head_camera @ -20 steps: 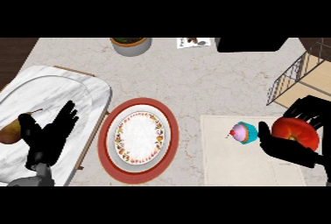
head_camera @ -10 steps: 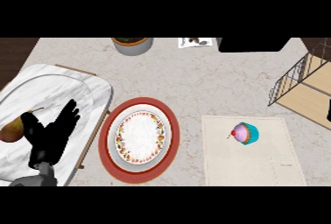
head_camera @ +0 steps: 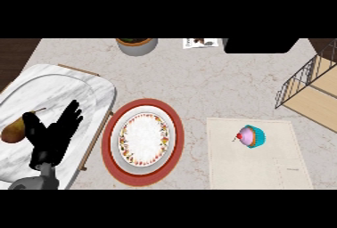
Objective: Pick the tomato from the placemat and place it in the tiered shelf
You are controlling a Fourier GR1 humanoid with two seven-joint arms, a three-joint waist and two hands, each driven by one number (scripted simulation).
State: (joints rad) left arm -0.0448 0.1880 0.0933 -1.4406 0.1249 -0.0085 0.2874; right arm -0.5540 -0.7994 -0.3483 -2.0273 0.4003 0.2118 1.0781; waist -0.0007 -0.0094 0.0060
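Note:
The beige placemat (head_camera: 258,153) lies at the lower right with only a pink cupcake in a teal wrapper (head_camera: 252,136) on it. No tomato shows anywhere in the head view. The tiered shelf (head_camera: 314,89), wire side and wooden boards, stands at the right edge. My left hand (head_camera: 51,136) rests open at the lower left, fingers up, over the marble tray. My right hand is out of the view.
A marble tray (head_camera: 63,89) at the left holds a brown pear (head_camera: 14,132). A white plate on a red charger (head_camera: 143,140) sits in the middle. At the back stand a grey pot (head_camera: 136,44), a small card (head_camera: 201,42) and a black box (head_camera: 260,45).
A second ago my right hand held the tomato at the right edge over the placemat. It left the view with the tomato and both stay out of sight. The left hand has not moved.

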